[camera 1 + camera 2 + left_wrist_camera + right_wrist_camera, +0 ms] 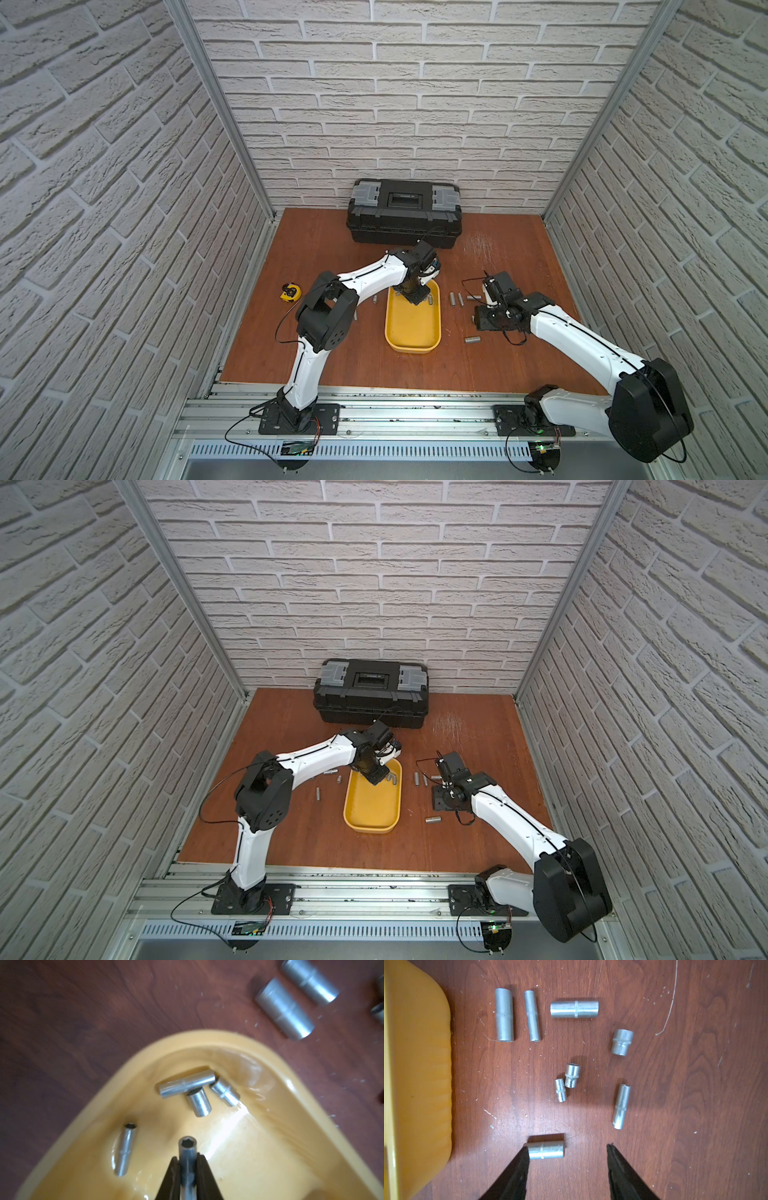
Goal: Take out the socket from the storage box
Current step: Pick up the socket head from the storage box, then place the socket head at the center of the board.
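Note:
The storage box (411,332) is a shallow yellow tray in the middle of the table, seen in both top views. My left gripper (188,1159) reaches down into its far end and is shut on a slim steel socket (187,1145), whose hex opening faces the wrist camera. Several more sockets lie loose in the tray: a cluster of three (187,1086) near the corner and a thin one (124,1151) apart. My right gripper (568,1147) hangs open over the table to the right of the tray, with a long socket (546,1150) lying on the wood below.
Several sockets (574,1009) lie scattered on the wood to the right of the tray, and a few (375,299) lie to its left. A closed black toolbox (405,214) stands at the back wall. A yellow tape measure (291,291) lies at the left.

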You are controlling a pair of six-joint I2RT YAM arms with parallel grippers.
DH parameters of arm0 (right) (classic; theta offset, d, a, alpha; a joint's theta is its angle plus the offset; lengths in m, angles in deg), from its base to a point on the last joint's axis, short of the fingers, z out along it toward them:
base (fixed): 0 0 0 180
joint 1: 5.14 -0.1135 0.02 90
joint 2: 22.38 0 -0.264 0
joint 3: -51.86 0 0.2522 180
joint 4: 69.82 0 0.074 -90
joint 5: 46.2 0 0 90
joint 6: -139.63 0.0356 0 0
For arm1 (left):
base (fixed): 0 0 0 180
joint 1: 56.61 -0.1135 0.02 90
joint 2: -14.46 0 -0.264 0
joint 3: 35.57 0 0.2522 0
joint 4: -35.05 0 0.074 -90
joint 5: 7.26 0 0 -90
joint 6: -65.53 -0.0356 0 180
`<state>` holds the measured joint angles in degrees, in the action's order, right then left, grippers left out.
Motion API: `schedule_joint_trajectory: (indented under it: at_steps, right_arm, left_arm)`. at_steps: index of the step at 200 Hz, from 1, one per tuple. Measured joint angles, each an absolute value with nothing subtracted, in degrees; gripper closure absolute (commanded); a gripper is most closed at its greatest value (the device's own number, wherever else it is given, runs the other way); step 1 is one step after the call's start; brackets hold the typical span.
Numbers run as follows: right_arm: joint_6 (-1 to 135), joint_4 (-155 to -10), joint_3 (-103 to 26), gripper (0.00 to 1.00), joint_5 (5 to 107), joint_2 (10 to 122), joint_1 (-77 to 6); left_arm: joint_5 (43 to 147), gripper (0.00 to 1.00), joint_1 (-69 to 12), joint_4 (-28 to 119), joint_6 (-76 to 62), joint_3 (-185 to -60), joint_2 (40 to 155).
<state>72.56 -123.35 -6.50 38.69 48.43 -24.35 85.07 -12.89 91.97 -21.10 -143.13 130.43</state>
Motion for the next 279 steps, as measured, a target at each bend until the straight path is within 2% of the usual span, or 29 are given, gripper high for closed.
schedule_joint_trajectory:
  at_steps: [52, 146, 197, 241, 279]
  right_arm:
    - [72.1, -123.0, -6.6, 0.40, 39.2, 49.1, -24.3]
    - [71.8, -120.2, -6.6, 0.41, 41.7, 52.4, -24.2]
    - [71.7, -119.8, -6.6, 0.41, 42.2, 53.1, -24.2]
    - [71.8, -119.8, -6.6, 0.41, 42.2, 53.1, -24.2]
    - [71.8, -119.8, -6.6, 0.41, 42.1, 52.7, -24.2]
  left_arm:
    - [81.8, 0.88, -16.6, 85.9, -13.0, -135.7, 111.2]
    - [77.5, 0.85, -35.9, 85.3, 0.5, -105.3, 90.7]
    - [78.2, 0.85, -39.4, 84.0, 4.2, -97.5, 91.7]
    - [79.3, 0.87, -39.6, 82.2, 5.4, -98.1, 100.9]
    - [79.5, 0.82, -39.6, 81.3, 6.0, -98.3, 103.8]
